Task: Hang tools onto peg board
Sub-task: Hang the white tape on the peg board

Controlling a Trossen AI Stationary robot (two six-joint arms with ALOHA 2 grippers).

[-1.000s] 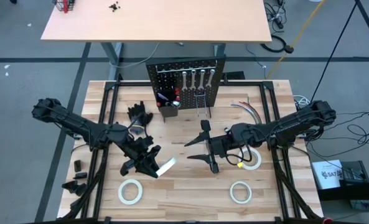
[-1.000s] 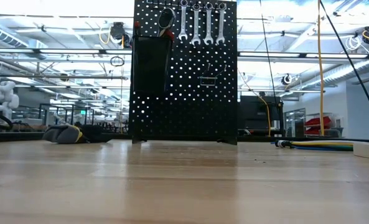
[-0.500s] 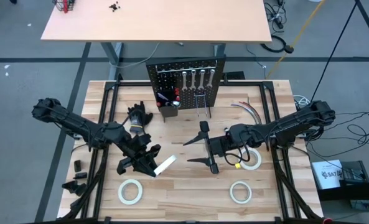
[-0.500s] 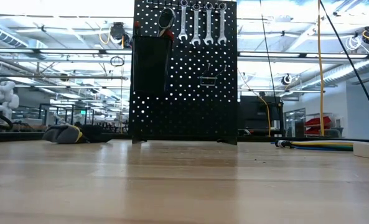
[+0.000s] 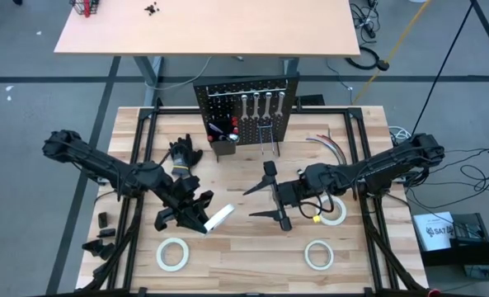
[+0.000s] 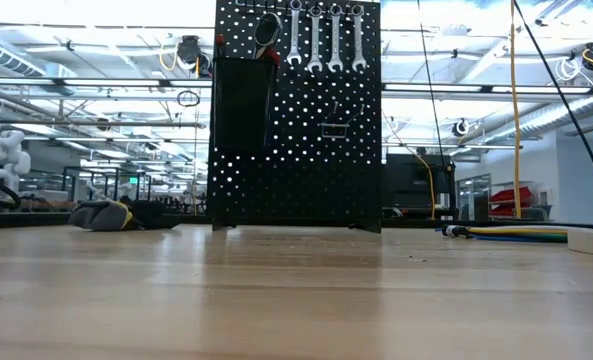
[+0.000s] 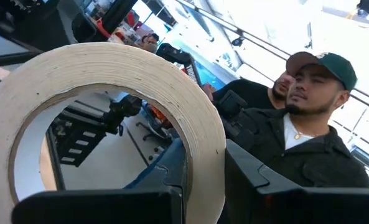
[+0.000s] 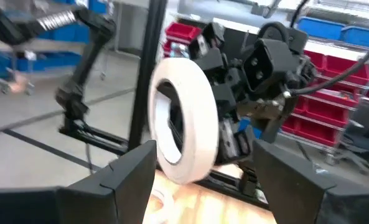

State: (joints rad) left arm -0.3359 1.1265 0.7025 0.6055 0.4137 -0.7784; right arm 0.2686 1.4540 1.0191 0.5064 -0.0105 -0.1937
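Note:
My left gripper (image 5: 196,217) hangs above the near-left part of the table, shut on a white tape roll (image 5: 220,218) that shows edge-on from above. My right gripper (image 5: 251,203) hangs open at mid-table, level and facing the roll. In the right wrist view the roll (image 8: 184,127) stands on edge ahead of its spread fingers, apart from them. The peg board (image 5: 246,115) stands upright at the table's far side. Wrenches (image 6: 324,40) hang from its top row, and screwdriver handles stick out of its black bin (image 6: 244,95). My left gripper pinches the tape roll by its ring wall, one finger (image 7: 97,208) inside the hole and one outside, at the part of the rim (image 7: 204,186) nearest the wrist. The fingers run about level toward the table's right side. The roll stands on edge, lifted clear of the table.
Three more tape rolls lie flat on the table: near left (image 5: 171,253), near right (image 5: 318,254) and beside my right arm (image 5: 333,210). Black gloves (image 5: 183,153) lie left of the peg board, cables (image 5: 326,142) to its right. Two people are off the table's near side.
My right gripper has opened wider while staying in place. My left gripper has tipped up slightly, keeping its hold on the tape roll, which stays clear of the table.

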